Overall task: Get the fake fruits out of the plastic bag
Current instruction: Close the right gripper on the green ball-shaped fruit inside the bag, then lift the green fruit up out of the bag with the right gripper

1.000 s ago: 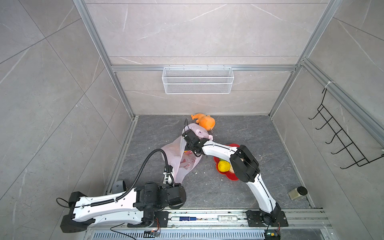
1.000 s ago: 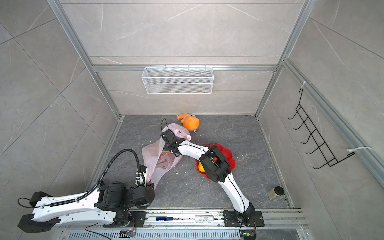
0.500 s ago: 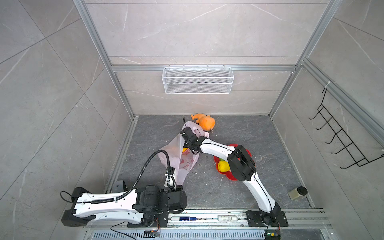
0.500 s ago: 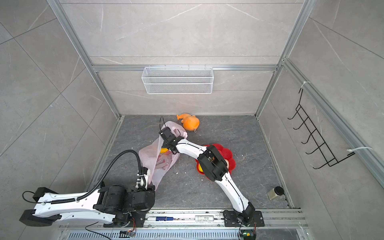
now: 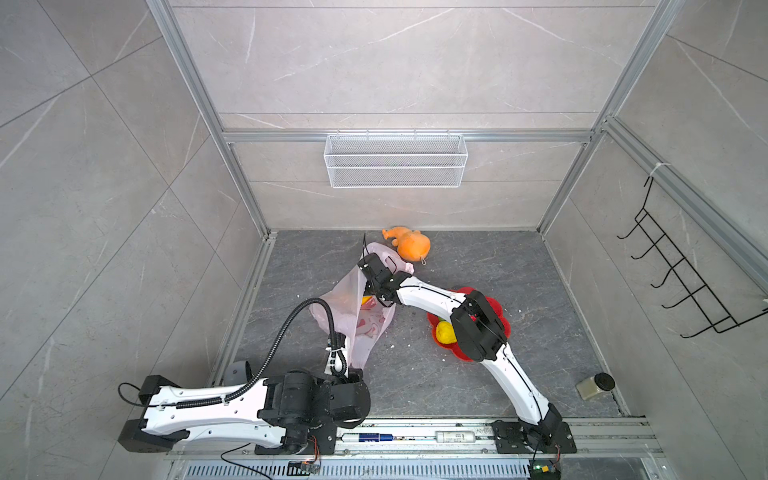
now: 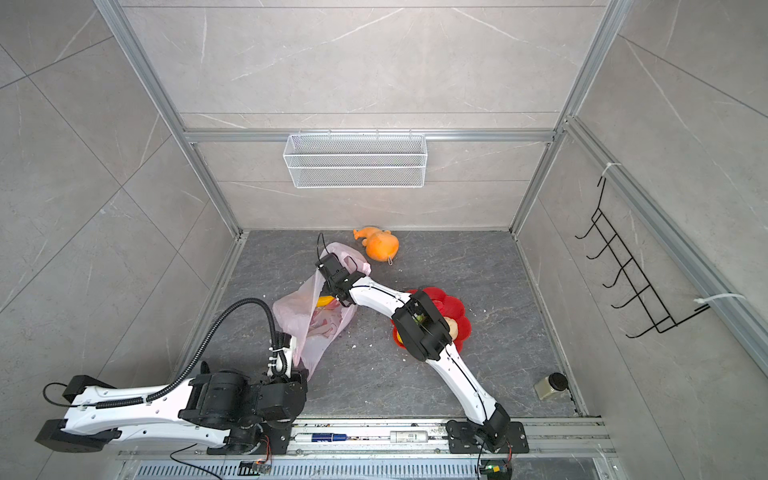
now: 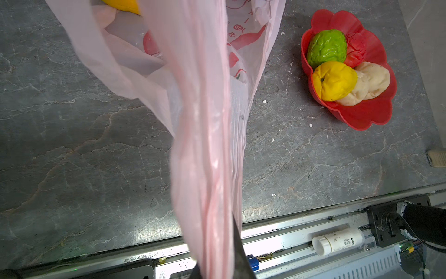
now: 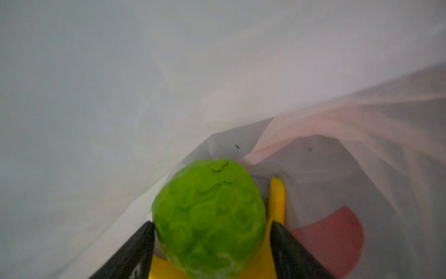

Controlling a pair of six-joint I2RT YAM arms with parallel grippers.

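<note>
Fingers [image 7: 239, 246] of L gripper [image 7: 218, 274] pinched bag [image 7: 200, 120] handle, holding it up. R gripper [image 8: 211, 223] was inside bag, fingers [image 8: 135, 251] spread either side of green ball [image 8: 210, 193]; can't tell if gripped. Banana [image 8: 277, 200] lay under it. Other fruits [image 7: 334, 81] sat in red plate [image 7: 362, 116] near bag.

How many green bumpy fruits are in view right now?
2. One green fruit sits in the red plate; a second green fruit is inside the plastic bag, between the jaws of the right tool. More may be hidden in the bag.
</note>
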